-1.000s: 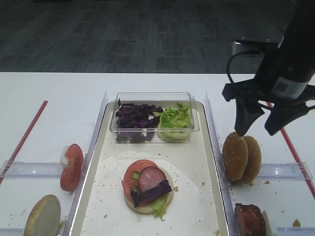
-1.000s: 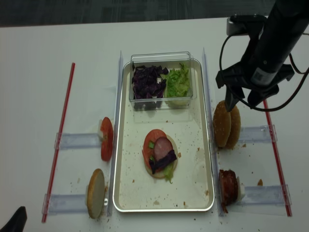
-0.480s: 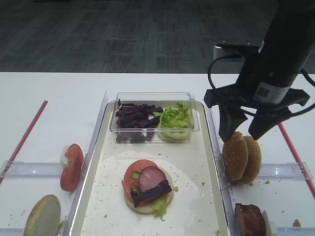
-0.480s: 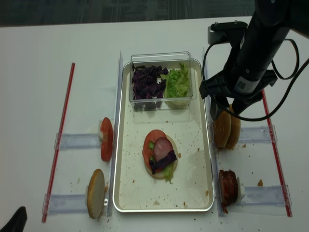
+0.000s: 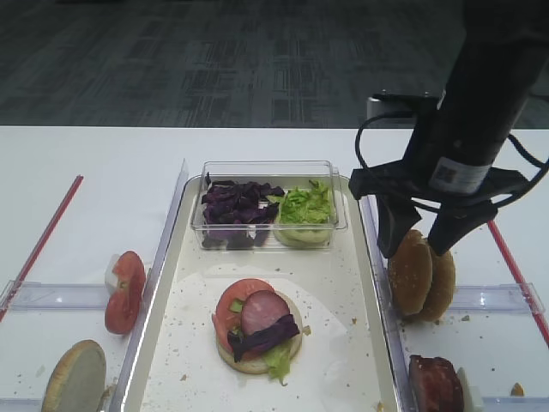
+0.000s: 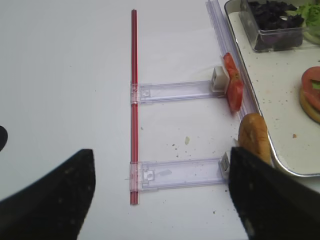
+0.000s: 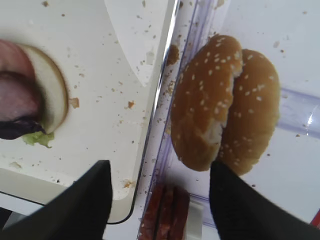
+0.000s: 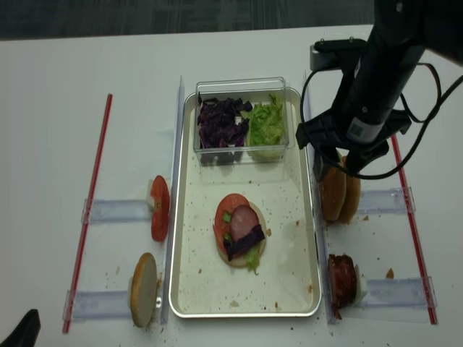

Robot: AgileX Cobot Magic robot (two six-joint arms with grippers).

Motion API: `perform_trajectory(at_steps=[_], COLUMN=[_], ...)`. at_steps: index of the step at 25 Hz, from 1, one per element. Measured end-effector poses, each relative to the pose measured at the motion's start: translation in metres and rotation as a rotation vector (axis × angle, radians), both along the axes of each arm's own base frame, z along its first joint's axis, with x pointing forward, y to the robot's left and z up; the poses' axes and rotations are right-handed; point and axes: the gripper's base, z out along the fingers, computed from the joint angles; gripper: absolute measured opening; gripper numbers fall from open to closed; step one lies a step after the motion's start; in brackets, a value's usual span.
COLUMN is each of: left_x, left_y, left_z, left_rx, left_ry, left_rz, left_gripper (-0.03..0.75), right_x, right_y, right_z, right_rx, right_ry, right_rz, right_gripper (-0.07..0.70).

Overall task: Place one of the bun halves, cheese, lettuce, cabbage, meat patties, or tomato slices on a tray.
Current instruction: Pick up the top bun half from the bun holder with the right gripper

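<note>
The bun half with a pale torn patch (image 7: 202,105) stands on edge right of the tray (image 5: 343,343), against a like sesame bun (image 7: 255,110). My right gripper (image 5: 416,240) hangs open just above the pair, touching neither. Lettuce (image 5: 304,206) and cabbage (image 5: 236,204) fill a clear box at the tray's back. Tomato slices (image 5: 126,290) stand left of the tray, meat patties (image 5: 436,384) at the front right. Cheese is out of view. My left gripper (image 6: 160,200) is open over bare table, left of the tray.
A stacked base bun with tomato, meat and greens (image 5: 257,326) lies mid-tray. A flat pale bun disc (image 5: 75,378) stands at the front left. Clear plastic rails (image 5: 60,296) and red strips (image 5: 43,236) flank the tray on both sides.
My right gripper has moved left, from beyond the two sesame buns to just over them. Its jaws stay open. Nothing else has moved.
</note>
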Motion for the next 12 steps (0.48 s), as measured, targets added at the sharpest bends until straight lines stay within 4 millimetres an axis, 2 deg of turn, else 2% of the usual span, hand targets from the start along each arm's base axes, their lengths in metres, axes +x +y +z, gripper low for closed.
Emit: perform_trajectory(at_steps=[3,12], left_x=[0.000,0.000], left_y=[0.000,0.000], left_z=[0.000,0.000], left_rx=[0.000,0.000], left_ry=[0.000,0.000], left_rz=[0.000,0.000], left_gripper=[0.509,0.509], right_x=[0.005,0.010], right_y=[0.001,-0.001], right_z=[-0.010,-0.020], right_rx=[-0.016,-0.053], right_ry=[0.008,0.017], right_rz=[0.000,-0.007], right_gripper=[0.456,0.455])
